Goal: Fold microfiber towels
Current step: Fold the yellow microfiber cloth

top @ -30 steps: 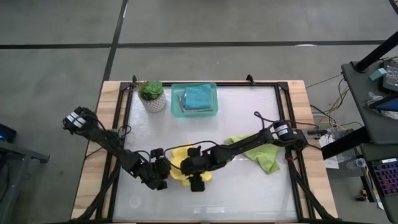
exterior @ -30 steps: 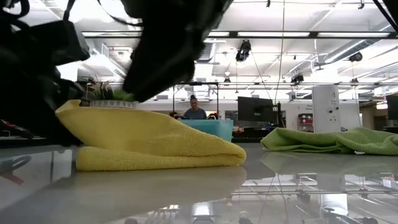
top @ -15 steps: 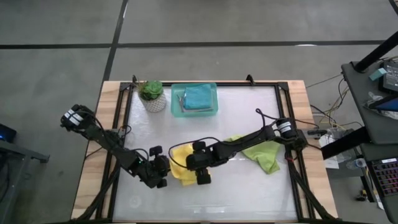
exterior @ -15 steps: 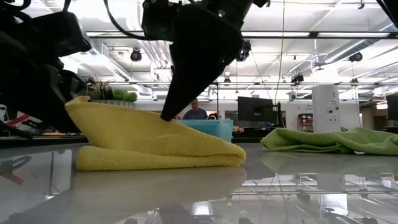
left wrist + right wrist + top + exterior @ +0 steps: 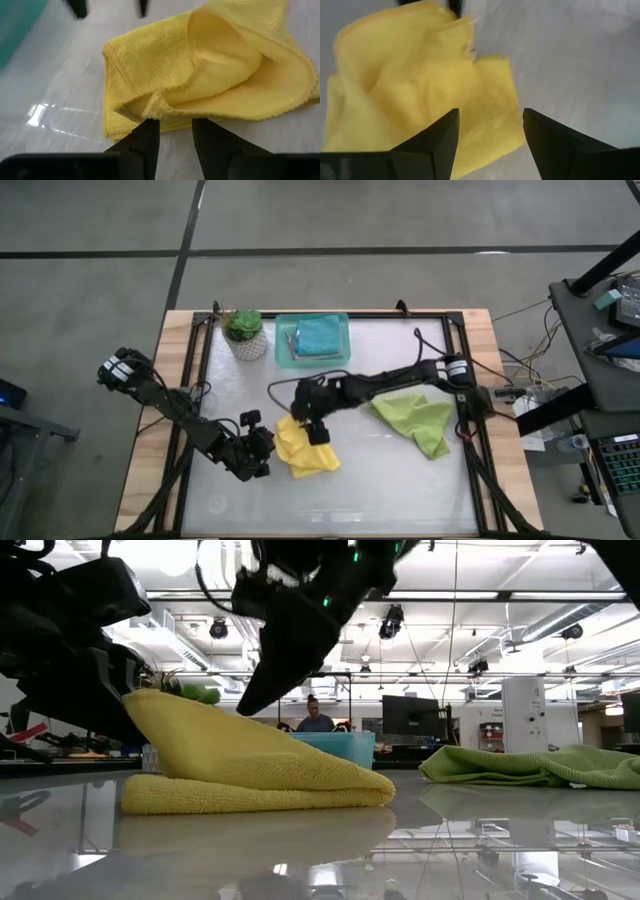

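On the desk's left side we find the left gripper (image 5: 262, 460) low near the front edge, just left of the yellow towel (image 5: 303, 450). In the left wrist view its fingers (image 5: 148, 137) stand a little apart at the towel's raised hem; from the low view the lifted corner appears to be right there, but we judge it not to be gripping the yellow towel, though the fingertips hide the actual contact. The towel lies near the middle of the front half, partly doubled over, with one flap standing up in a loose pocket instead of lying flat.

Just behind the towel hangs the right gripper (image 5: 318, 430), above it toward the desk's centre. Its fingers (image 5: 432, 145) stand wide apart in the right wrist view, with nothing between them; it holds nothing.

At the back edge, left of centre, stand a small potted plant (image 5: 244, 333) and the teal tray (image 5: 284, 344), which holds a folded teal-blue towel (image 5: 320, 335); we cannot tell whether more lie beneath it. Toward the right edge, the lime green towel (image 5: 420, 420) lies crumpled and unfolded.

As we judge it, at least one towel is finished and put away, the yellow one is mid-fold and needs its flap laid down and squared, and the green one is untouched. No grey towel shows.
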Robot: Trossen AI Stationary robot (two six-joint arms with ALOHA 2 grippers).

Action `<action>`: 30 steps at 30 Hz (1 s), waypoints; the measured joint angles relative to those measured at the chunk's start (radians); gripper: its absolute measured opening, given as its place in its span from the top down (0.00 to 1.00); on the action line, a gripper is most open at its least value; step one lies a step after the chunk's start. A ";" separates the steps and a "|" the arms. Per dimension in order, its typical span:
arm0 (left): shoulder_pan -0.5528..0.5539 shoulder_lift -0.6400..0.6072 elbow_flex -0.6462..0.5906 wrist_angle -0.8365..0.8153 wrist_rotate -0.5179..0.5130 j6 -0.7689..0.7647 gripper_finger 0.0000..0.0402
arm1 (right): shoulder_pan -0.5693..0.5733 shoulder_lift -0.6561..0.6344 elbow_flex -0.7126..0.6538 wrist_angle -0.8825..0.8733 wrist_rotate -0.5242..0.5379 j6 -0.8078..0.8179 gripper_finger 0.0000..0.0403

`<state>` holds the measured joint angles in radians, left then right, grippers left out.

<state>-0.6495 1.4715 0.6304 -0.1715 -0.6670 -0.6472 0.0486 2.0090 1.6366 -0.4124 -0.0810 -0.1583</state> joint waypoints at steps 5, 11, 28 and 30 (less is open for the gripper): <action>0.000 0.000 0.000 0.003 0.000 0.008 0.75 | -0.076 0.011 -0.047 0.115 -0.171 0.010 0.48; 0.002 0.000 0.000 0.003 0.000 0.009 0.75 | -0.091 0.074 -0.058 0.138 -0.192 0.000 0.48; 0.002 0.000 0.000 0.005 0.000 0.015 0.75 | -0.091 0.082 -0.057 0.128 -0.242 -0.018 0.82; 0.002 0.000 0.000 0.005 -0.005 0.026 0.75 | -0.092 0.079 -0.057 0.126 -0.242 -0.022 0.89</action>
<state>-0.6479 1.4713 0.6308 -0.1665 -0.6716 -0.6210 -0.0433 2.0876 1.5791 -0.2860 -0.3233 -0.1807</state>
